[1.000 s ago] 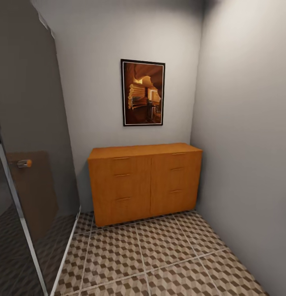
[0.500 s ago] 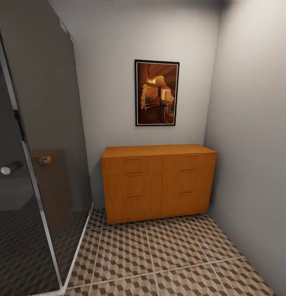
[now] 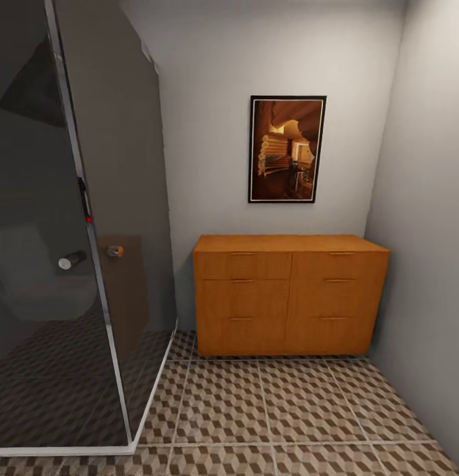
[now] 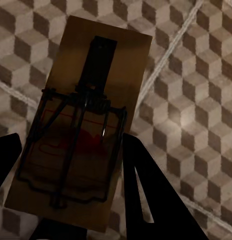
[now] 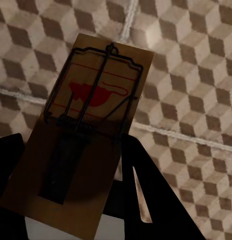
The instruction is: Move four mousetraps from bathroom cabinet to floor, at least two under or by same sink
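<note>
left jaws (image 4: 66, 165) clamp mousetrap (image 4: 78, 125) lengthwise | right jaws (image 5: 71, 180) clamp second mousetrap (image 5: 86, 130) lengthwise

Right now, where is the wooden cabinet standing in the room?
In the head view, the cabinet stands against the back wall, under the framed picture, right of the glass shower screen.

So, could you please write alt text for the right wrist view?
A tan wooden mousetrap with dark wire and a red spot is held in the right gripper, above the cube-patterned bathroom floor with pale grout lines.
</note>
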`<state>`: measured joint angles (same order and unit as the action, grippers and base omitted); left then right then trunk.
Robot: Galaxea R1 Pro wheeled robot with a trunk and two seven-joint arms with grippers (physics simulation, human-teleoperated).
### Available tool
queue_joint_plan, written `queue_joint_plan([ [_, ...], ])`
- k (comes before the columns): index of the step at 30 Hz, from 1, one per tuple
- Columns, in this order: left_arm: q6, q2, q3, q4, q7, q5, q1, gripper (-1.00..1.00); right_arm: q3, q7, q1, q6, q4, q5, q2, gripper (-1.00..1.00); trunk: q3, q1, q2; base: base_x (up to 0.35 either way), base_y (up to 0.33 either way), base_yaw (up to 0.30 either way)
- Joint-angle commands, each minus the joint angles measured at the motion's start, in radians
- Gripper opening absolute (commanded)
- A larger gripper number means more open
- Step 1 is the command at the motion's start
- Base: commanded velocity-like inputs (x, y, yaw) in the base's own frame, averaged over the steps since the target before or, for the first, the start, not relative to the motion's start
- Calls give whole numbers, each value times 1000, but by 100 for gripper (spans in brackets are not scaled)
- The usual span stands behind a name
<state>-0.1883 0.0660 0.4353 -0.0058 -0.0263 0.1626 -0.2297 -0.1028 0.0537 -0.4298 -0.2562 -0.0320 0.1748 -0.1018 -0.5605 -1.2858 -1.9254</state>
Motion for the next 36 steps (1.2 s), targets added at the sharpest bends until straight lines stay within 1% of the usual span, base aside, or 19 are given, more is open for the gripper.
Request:
queue_joint_plan([
  [1, -3, 0, -3, 1, -4, 10, -1, -100, -8, 3, -1, -2, -2, 3, 0, -100, -1, 0, -1, 0, 0, 297],
  [10, -3, -2, -4, 1, -5, 9, -1, -100, -8, 1, 12, 1, -2, 5, 5, -100, -1, 0, -1, 0, 0, 297],
  [13, -3, -2, -4, 1, -5, 9, -1, -100, -8, 1, 12, -1, -2, 27, 3, -100, -1, 0, -1, 0, 0, 297],
  [15, -3, -2, -4, 1, -6, 9, -1, -100, -8, 1, 12, -1, -2, 31, 1, -100, -1, 0, -1, 0, 0, 297],
  [36, -3, -2, -5, 1, -6, 8, 0, -100, -8, 9, 19, 4, -2, 33, -2, -100, -1, 0, -1, 0, 0, 297],
])
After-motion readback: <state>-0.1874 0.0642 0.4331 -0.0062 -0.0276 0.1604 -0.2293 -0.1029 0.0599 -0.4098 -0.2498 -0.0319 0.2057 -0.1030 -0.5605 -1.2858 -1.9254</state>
